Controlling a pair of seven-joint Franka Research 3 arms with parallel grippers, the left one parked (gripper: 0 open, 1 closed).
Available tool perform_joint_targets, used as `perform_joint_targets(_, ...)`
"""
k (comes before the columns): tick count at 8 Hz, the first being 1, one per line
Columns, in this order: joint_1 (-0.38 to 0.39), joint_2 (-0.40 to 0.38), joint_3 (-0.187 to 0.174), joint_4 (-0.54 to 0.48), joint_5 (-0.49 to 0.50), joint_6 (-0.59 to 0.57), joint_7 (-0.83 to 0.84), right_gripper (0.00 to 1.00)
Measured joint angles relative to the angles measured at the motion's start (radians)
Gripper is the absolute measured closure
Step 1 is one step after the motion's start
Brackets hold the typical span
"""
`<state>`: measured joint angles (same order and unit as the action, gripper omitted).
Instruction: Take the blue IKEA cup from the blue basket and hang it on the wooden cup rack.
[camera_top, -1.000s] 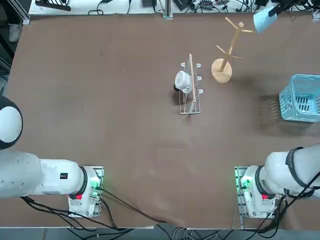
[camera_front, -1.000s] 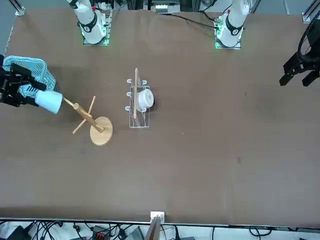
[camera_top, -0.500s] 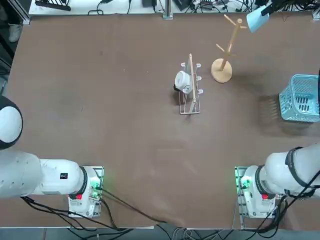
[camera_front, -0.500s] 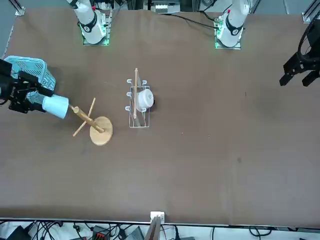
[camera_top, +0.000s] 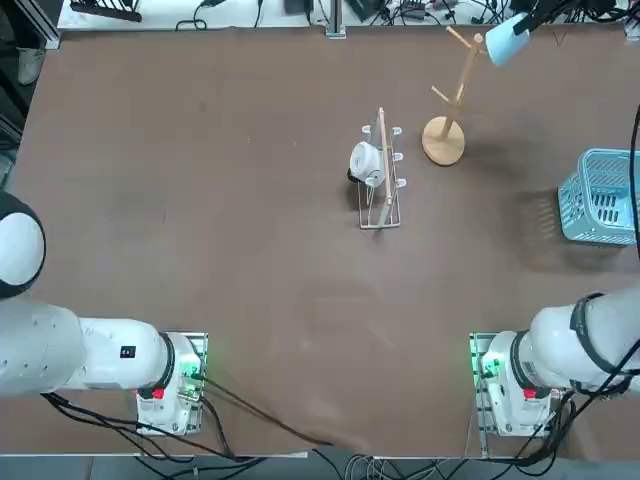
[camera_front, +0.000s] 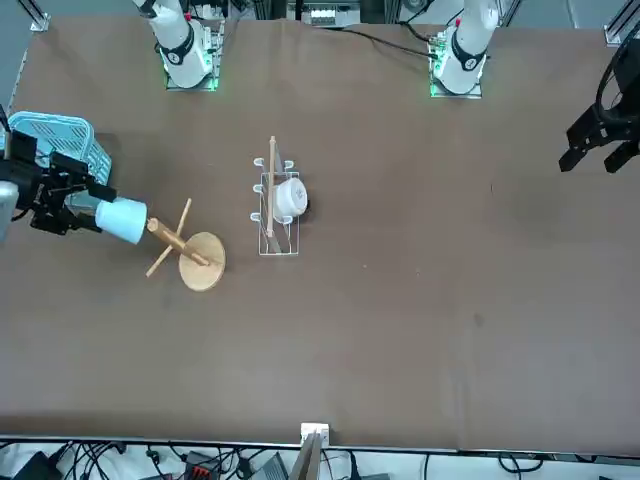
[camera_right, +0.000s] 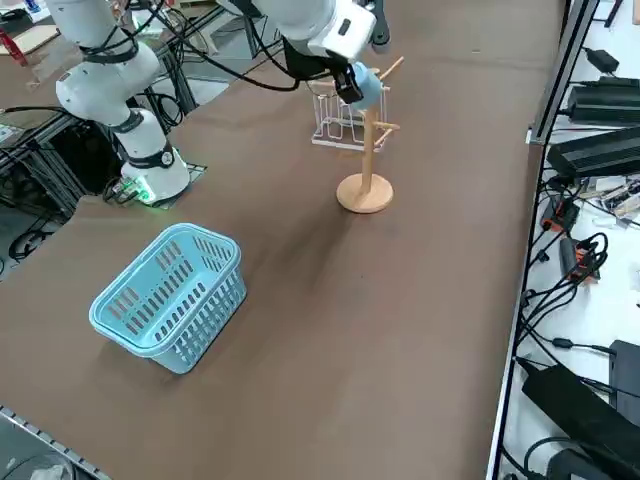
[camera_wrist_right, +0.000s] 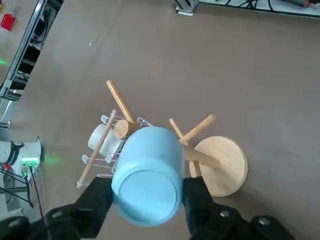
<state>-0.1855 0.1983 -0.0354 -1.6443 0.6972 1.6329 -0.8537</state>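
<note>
Wrist view: right gripper (camera_wrist_right: 148, 200) clamped on the blue IKEA cup (camera_wrist_right: 148, 182), held up beside the top of the wooden cup rack (camera_wrist_right: 200, 150).
Smooth pale plastic cylinder pinched between both black fingers (camera_wrist_right: 196, 197), just beside the upper pegs. Blue basket (camera_right: 170, 295) with slotted sides well apart, near the table's edge. Wire rack (camera_top: 380, 185) with a white mug (camera_top: 363, 161) near the round disc base; bare brown tabletop around.

Right arm outstretched, its tool (camera_wrist_right: 147, 200) clamped, raised above table height.
</note>
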Motion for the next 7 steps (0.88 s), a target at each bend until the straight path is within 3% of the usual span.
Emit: perform_joint_targets(7, 0.01, 0.022, 0.0, 0.0, 0.0, 0.021, -0.004, 0.17)
